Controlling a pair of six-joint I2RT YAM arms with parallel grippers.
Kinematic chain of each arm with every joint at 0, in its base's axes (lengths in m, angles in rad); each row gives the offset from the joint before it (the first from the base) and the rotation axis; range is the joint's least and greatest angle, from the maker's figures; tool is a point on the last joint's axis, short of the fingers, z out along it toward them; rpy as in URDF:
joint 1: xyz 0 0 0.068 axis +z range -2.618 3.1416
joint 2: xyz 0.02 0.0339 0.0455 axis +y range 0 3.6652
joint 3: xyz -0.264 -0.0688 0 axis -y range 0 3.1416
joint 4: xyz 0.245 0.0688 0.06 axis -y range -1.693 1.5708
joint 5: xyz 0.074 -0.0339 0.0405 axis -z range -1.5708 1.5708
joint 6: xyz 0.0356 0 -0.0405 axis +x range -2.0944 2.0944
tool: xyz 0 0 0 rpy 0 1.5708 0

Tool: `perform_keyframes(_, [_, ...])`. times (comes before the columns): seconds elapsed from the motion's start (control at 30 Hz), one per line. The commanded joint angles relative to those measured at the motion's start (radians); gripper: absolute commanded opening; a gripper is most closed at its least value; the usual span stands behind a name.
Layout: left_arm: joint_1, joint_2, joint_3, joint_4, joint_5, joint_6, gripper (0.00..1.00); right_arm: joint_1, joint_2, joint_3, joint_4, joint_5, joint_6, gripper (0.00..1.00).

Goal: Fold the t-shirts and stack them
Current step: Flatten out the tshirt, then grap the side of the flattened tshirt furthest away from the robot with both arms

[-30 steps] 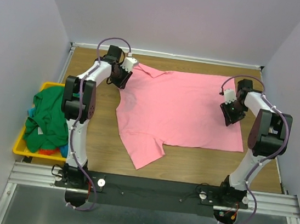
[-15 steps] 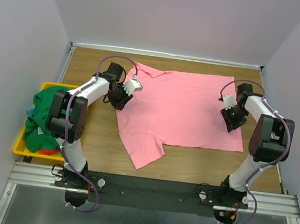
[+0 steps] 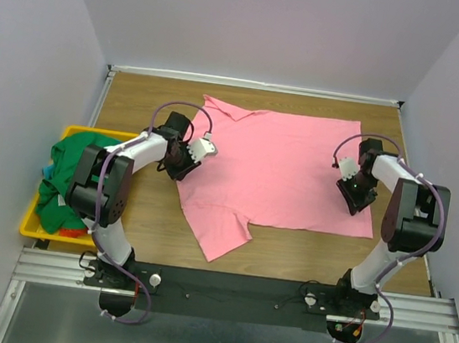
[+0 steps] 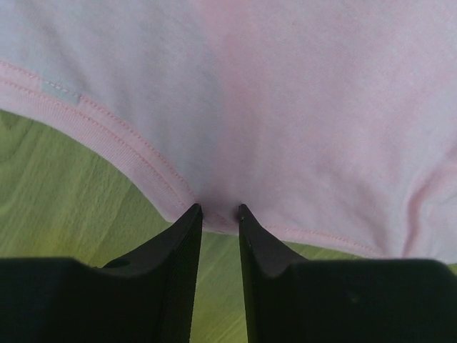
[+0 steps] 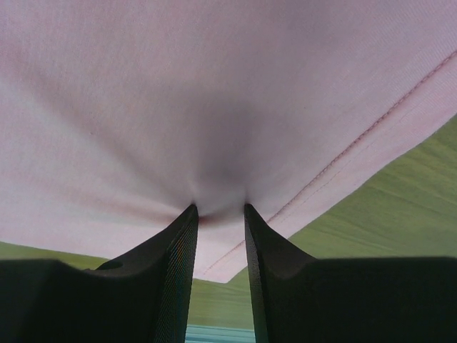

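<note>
The pink t-shirt (image 3: pixel 281 166) lies spread flat on the wooden table, one sleeve pointing toward the near edge. My left gripper (image 3: pixel 182 164) is at the shirt's neckline and is shut on a pinch of the cloth (image 4: pixel 285 107), which puckers between the fingertips (image 4: pixel 218 209). My right gripper (image 3: pixel 355 196) is at the shirt's right side near its hem, shut on a pinch of pink cloth (image 5: pixel 214 93) that bunches at its tips (image 5: pixel 219 207). A green t-shirt (image 3: pixel 72 176) lies crumpled in the bin at the left, with bits of blue (image 3: pixel 47 171) and orange (image 3: pixel 77 234) cloth beside it.
The yellow plastic bin (image 3: pixel 27 228) stands at the table's left edge. Grey walls close the table in on the left, back and right. A black rail (image 3: pixel 231 288) carrying the arm bases runs along the near edge.
Both grippers have moved toward the near edge, and the pink shirt has shifted slightly that way with them. The left arm has folded lower along the shirt's neckline.
</note>
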Motion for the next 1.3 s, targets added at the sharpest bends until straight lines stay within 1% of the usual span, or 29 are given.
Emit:
perform_keyframes(0.0, [0.001, -0.026, -0.088, -0.051, -0.093, 0.036, 0.34, 0.015, -0.026, -0.101, -0.005, 0.014, -0.014, 0.40])
perform_keyframes(0.1, [0.003, -0.064, -0.104, -0.076, -0.102, 0.056, 0.34, 0.031, -0.086, -0.156, -0.046, -0.017, -0.014, 0.40])
perform_keyframes(0.2, [0.003, -0.093, -0.075, -0.115, -0.086, 0.071, 0.34, 0.034, -0.149, -0.173, -0.107, -0.070, -0.008, 0.40])
perform_keyframes(0.23, [0.003, -0.099, -0.034, -0.140, -0.075, 0.076, 0.34, 0.034, -0.164, -0.163, -0.118, -0.080, -0.002, 0.40])
perform_keyframes(0.27, [0.005, -0.110, -0.001, -0.152, -0.058, 0.076, 0.36, 0.034, -0.175, -0.147, -0.137, -0.103, 0.002, 0.40])
perform_keyframes(0.3, [0.006, -0.107, 0.075, -0.165, -0.020, 0.076, 0.38, 0.034, -0.189, -0.097, -0.138, -0.110, 0.022, 0.41])
perform_keyframes(0.33, [0.006, -0.104, 0.076, -0.178, 0.003, 0.075, 0.40, 0.032, -0.189, -0.063, -0.138, -0.117, 0.027, 0.41])
perform_keyframes(0.37, [0.005, -0.080, 0.174, -0.203, 0.026, 0.070, 0.42, 0.031, -0.180, -0.025, -0.138, -0.123, 0.032, 0.42])
perform_keyframes(0.4, [0.005, -0.063, 0.229, -0.209, 0.064, 0.049, 0.43, 0.029, -0.145, 0.074, -0.137, -0.133, 0.039, 0.43])
perform_keyframes(0.43, [0.006, -0.041, 0.338, -0.215, 0.080, 0.035, 0.45, 0.019, -0.120, 0.124, -0.138, -0.143, 0.044, 0.43])
perform_keyframes(0.5, [0.017, 0.034, 0.445, -0.206, 0.109, 0.003, 0.47, 0.008, -0.059, 0.236, -0.137, -0.158, 0.047, 0.43])
perform_keyframes(0.53, [0.024, 0.061, 0.546, -0.199, 0.120, -0.040, 0.48, 0.003, 0.014, 0.347, -0.138, -0.160, 0.047, 0.43])
perform_keyframes(0.57, [0.041, 0.128, 0.597, -0.183, 0.137, -0.063, 0.48, -0.004, 0.052, 0.397, -0.137, -0.155, 0.045, 0.43])
perform_keyframes(0.6, [0.052, 0.166, 0.650, -0.180, 0.137, -0.082, 0.49, -0.008, 0.088, 0.450, -0.137, -0.152, 0.045, 0.43])
perform_keyframes(0.63, [0.063, 0.202, 0.757, -0.177, 0.158, -0.106, 0.49, -0.011, 0.169, 0.506, -0.134, -0.149, 0.047, 0.42])
perform_keyframes(0.67, [0.083, 0.277, 0.810, -0.163, 0.161, -0.154, 0.49, -0.017, 0.202, 0.603, -0.135, -0.143, 0.052, 0.42])
perform_keyframes(0.7, [0.092, 0.314, 0.861, -0.156, 0.164, -0.181, 0.49, -0.018, 0.245, 0.662, -0.137, -0.137, 0.052, 0.42])
perform_keyframes(0.73, [0.101, 0.350, 0.913, -0.149, 0.175, -0.191, 0.49, -0.018, 0.277, 0.702, -0.135, -0.126, 0.049, 0.42])
perform_keyframes(0.77, [0.104, 0.414, 1.004, -0.148, 0.186, -0.195, 0.49, -0.018, 0.341, 0.785, -0.137, -0.115, 0.050, 0.42])
perform_keyframes(0.8, [0.104, 0.445, 1.051, -0.154, 0.194, -0.192, 0.49, -0.018, 0.369, 0.822, -0.137, -0.115, 0.049, 0.42])
perform_keyframes(0.83, [0.101, 0.472, 1.130, -0.162, 0.218, -0.192, 0.49, -0.018, 0.392, 0.851, -0.137, -0.114, 0.055, 0.42])
perform_keyframes(0.87, [0.097, 0.518, 1.155, -0.174, 0.233, -0.192, 0.48, -0.018, 0.435, 0.903, -0.135, -0.120, 0.056, 0.41])
perform_keyframes(0.9, [0.092, 0.534, 1.169, -0.174, 0.250, -0.197, 0.48, -0.018, 0.454, 0.904, -0.135, -0.120, 0.061, 0.41])
perform_keyframes(0.93, [0.077, 0.543, 1.166, -0.168, 0.272, -0.209, 0.48, -0.018, 0.474, 0.945, -0.135, -0.120, 0.073, 0.41])
perform_keyframes(1.0, [0.055, 0.548, 1.131, -0.130, 0.270, -0.212, 0.50, -0.018, 0.510, 0.969, -0.135, -0.115, 0.078, 0.40])
perform_keyframes(1.07, [0.025, 0.537, 1.060, -0.061, 0.252, -0.214, 0.55, -0.018, 0.527, 0.979, -0.129, -0.112, 0.079, 0.40])
perform_keyframes(1.13, [0.012, 0.546, 1.036, -0.025, 0.224, -0.234, 0.58, -0.018, 0.557, 1.006, -0.125, -0.112, 0.090, 0.40])
perform_keyframes(1.27, [0.020, 0.611, 1.087, 0.028, 0.154, -0.295, 0.60, -0.018, 0.598, 1.068, -0.099, -0.103, 0.110, 0.40])
